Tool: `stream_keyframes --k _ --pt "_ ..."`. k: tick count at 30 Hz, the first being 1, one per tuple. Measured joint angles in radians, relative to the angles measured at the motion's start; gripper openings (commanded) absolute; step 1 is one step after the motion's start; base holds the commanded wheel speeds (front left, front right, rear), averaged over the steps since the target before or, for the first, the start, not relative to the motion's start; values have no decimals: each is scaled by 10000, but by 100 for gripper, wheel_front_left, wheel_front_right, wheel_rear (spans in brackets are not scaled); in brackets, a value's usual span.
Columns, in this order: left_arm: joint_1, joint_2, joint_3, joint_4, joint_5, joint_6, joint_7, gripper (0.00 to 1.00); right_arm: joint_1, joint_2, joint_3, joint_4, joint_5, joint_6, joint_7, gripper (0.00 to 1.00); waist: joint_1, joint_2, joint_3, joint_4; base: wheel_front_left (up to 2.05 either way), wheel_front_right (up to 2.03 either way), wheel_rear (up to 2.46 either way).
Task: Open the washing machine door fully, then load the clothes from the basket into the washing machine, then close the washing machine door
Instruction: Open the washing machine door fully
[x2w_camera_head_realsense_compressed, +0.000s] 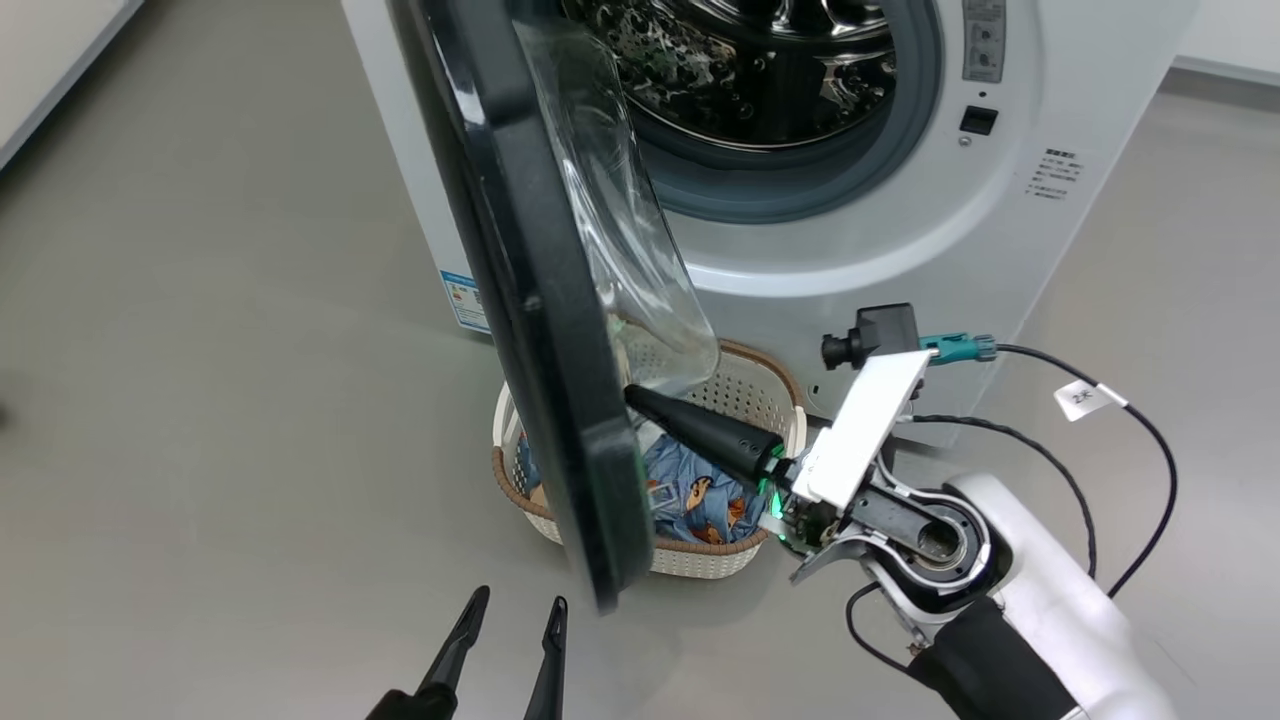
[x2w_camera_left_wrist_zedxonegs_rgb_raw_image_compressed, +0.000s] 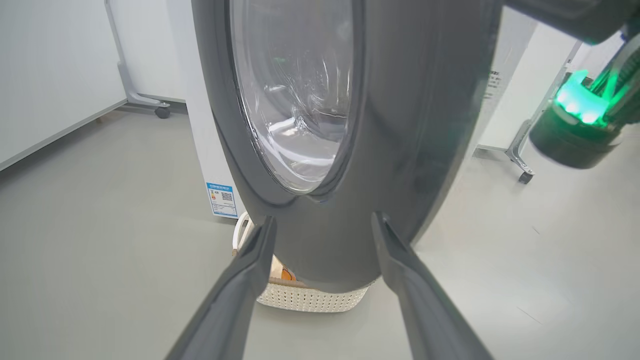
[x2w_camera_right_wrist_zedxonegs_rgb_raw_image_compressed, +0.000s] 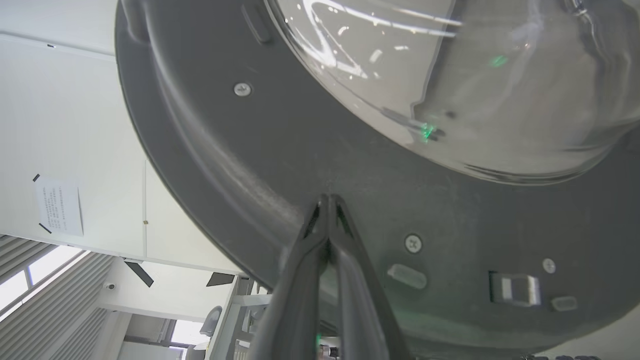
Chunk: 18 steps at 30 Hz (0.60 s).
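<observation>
The washing machine (x2w_camera_head_realsense_compressed: 880, 240) stands with its steel drum exposed. Its door (x2w_camera_head_realsense_compressed: 520, 300) is swung partway out, edge-on in the head view, with the glass bowl (x2w_camera_head_realsense_compressed: 620, 220) bulging toward the drum. My right gripper (x2w_camera_head_realsense_compressed: 632, 396) is shut, with nothing in it, its tips pressed against the door's inner face (x2w_camera_right_wrist_zedxonegs_rgb_raw_image_compressed: 327, 197). My left gripper (x2w_camera_head_realsense_compressed: 518, 602) is open near the bottom of the head view, in front of the door's outer rim (x2w_camera_left_wrist_zedxonegs_rgb_raw_image_compressed: 325, 240). Under the door sits the basket (x2w_camera_head_realsense_compressed: 745, 385) holding the blue printed clothes (x2w_camera_head_realsense_compressed: 695, 495).
Grey floor lies all around (x2w_camera_head_realsense_compressed: 220, 400). A blue label (x2w_camera_head_realsense_compressed: 463, 300) marks the washer's side. Black cables (x2w_camera_head_realsense_compressed: 1130, 440) loop by my right forearm. Wheeled frame legs (x2w_camera_left_wrist_zedxonegs_rgb_raw_image_compressed: 150, 102) stand behind the machine, and a white wall runs along the left.
</observation>
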Motion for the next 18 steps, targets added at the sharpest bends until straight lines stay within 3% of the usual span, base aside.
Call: stream_keyframes --k 9,18 --pt "358 13 38 -232 82 113 0 100 6 44 779 -242 495 0 -428 0 0 0 -276 283 0 0 0" --pt "665 12 654 -424 349 155 0 100 6 54 1053 -232 577 0 -665 0 0 0 -455 -27 0 0 0"
